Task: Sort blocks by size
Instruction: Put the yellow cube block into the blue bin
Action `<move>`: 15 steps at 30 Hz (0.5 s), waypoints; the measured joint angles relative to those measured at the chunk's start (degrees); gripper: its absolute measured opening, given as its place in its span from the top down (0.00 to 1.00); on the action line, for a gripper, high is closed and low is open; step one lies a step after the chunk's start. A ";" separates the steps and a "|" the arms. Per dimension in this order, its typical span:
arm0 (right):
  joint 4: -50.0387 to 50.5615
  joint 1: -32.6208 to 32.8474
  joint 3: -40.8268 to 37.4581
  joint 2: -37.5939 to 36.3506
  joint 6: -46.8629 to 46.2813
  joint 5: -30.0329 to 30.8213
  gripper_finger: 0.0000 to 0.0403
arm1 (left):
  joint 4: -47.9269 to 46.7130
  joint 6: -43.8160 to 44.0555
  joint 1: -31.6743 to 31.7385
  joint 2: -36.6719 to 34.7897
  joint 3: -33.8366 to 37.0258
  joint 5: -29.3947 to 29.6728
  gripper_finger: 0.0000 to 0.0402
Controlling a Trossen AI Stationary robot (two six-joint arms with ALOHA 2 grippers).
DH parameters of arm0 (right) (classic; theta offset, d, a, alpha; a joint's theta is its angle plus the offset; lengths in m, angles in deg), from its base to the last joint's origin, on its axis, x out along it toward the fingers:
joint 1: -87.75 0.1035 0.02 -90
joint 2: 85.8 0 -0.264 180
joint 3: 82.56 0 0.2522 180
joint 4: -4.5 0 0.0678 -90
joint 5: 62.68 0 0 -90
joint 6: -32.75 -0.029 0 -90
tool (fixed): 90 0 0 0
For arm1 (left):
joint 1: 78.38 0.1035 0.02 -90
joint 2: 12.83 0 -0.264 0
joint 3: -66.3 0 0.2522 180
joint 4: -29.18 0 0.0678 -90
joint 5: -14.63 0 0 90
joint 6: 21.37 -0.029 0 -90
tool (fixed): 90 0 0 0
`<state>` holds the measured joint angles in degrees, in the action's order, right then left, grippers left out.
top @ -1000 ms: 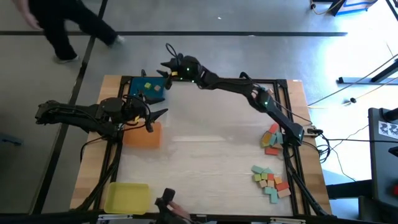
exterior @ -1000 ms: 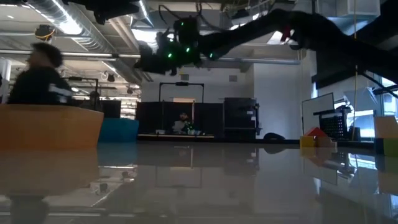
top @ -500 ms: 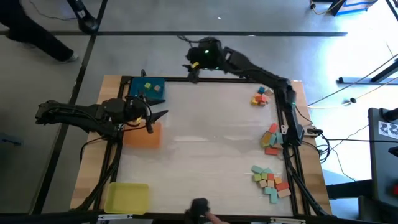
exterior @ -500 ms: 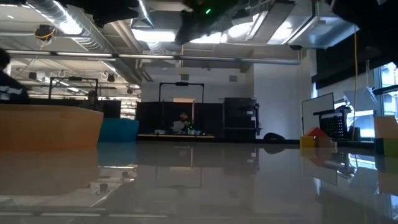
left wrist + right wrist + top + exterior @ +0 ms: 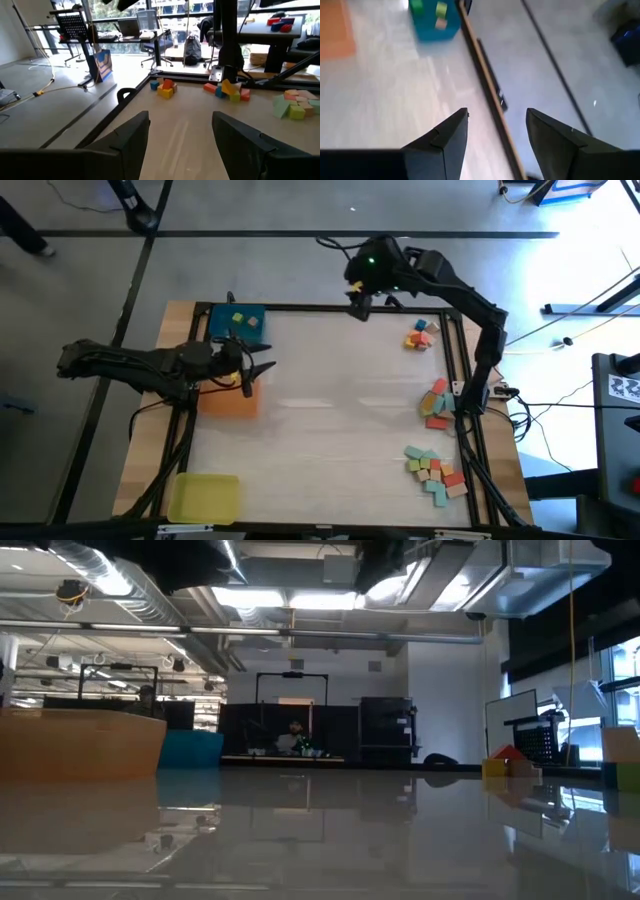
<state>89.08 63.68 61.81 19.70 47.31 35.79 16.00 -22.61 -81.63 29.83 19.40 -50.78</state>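
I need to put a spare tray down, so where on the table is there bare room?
The middle of the table is bare, between the orange tray and the block clusters along the right edge. The near edge right of the yellow tray is free too. The right side is crowded.

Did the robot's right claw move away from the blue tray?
Yes. The right gripper hung beside the blue tray a second ago; now it has swung along the table's far edge, toward the small block pile, empty and open.
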 joint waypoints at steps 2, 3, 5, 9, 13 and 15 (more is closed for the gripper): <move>3.63 0.00 0.00 -0.83 -1.13 0.00 0.50 | 0.06 0.13 0.00 0.87 0.00 -0.01 0.49; 5.35 0.00 0.00 -1.09 -1.65 -0.02 0.50 | -0.02 0.22 0.00 1.31 0.00 -0.01 0.49; 8.65 0.00 0.00 -1.28 -2.50 0.07 0.50 | -0.07 0.76 0.00 2.05 0.02 -0.01 0.49; 14.21 0.00 -0.09 -1.26 -4.69 0.21 0.50 | -0.91 1.24 0.00 2.95 0.02 -0.01 0.49; 16.51 -0.13 -2.26 -1.48 -5.81 1.79 0.50 | -1.80 1.47 0.00 2.97 0.02 -0.01 0.49; 16.28 -0.59 -4.43 -2.17 -5.95 2.59 0.50 | -1.81 1.44 0.00 2.97 0.02 0.00 0.49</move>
<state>105.36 63.09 57.38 17.53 41.36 38.38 14.19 -21.16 -81.63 32.80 19.42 -50.78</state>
